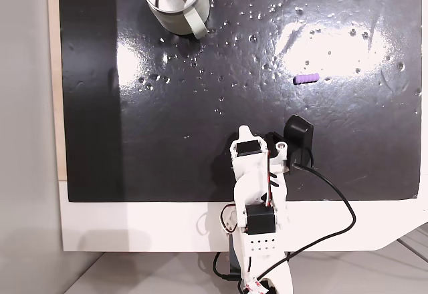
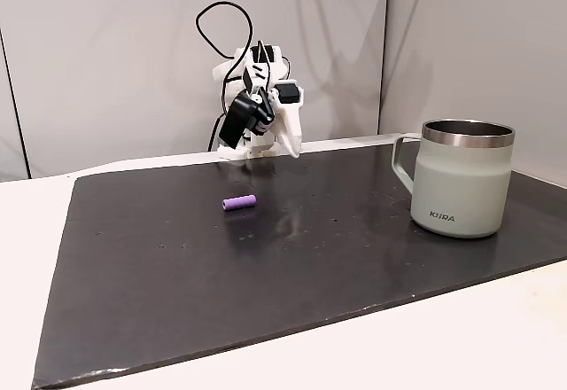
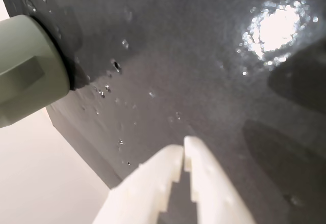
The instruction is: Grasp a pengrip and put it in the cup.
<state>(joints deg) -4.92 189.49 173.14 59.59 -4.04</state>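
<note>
The pengrip (image 1: 306,79) is a tiny purple ribbed tube lying on its side on the black mat (image 1: 167,127), right of centre in a fixed view from above. From the lower fixed view the pengrip (image 2: 239,203) lies left of centre. The cup (image 1: 172,0), a pale grey-green mug with a steel inside, stands upright at the mat's top edge; the cup (image 2: 461,182) is on the right in the other fixed view. My gripper (image 1: 245,132) hangs over the mat's near edge, well apart from both. In the wrist view the gripper (image 3: 183,150) is shut with nothing in it, and the cup (image 3: 25,71) is at the left.
The mat lies on a white table (image 1: 134,227) with a pale strip along its left side. A black cable (image 1: 338,200) loops from the arm's base across the mat's lower right edge. A grey wall (image 2: 133,53) stands behind the arm.
</note>
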